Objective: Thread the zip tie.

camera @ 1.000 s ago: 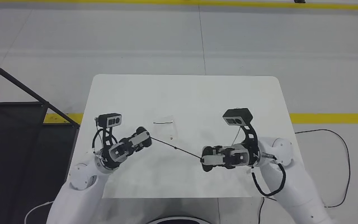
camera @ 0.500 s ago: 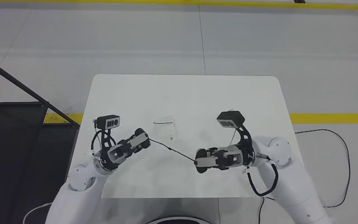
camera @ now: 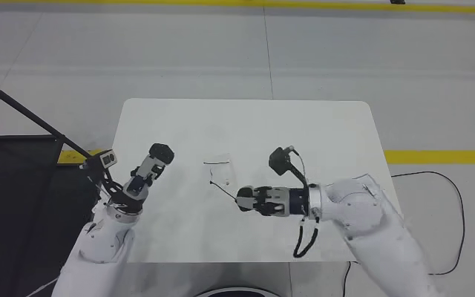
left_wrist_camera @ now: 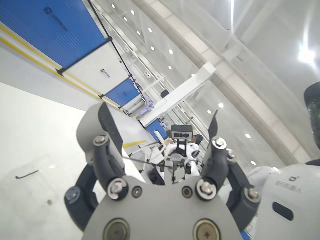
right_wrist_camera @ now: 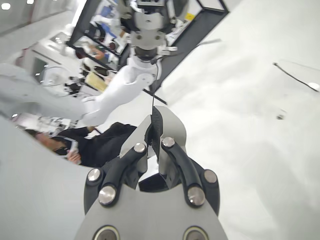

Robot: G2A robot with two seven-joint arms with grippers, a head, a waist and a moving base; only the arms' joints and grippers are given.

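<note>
Letting go is the change: the zip tie point(camera: 223, 189), stretched between both arms a second ago, is now held at one end only. The right fingers point(right_wrist_camera: 155, 119) are pressed together on it and have carried it toward the middle of the bench point(camera: 297, 126). Its free end reaches out just above the white surface, close to a second black tie point(camera: 217, 159) that lies flat there.

The left fingers point(left_wrist_camera: 109, 123) now stand wide apart with nothing between them. That arm has swung back to the bench's left edge and tipped upward, well clear of the strap.

For the task, this looks like a handover or a regrasp. With one end loose, the tail cannot be fed through the head until the left fingers take hold again, or the strap is bent round on itself.

Much is hard to make out:
- In the top view the strap is a thin dark line, and I cannot tell which end is the head and which the tail.
- A small kink shows at the free end, but it is too fine to say whether it is a loop.
- In the right wrist view a long thin length of the strap point(right_wrist_camera: 152, 101) shows past the fingertips, but the clamped part is hidden.
- A faint clear sheet or bag seems to lie around the second tie, its outline barely visible.
</note>
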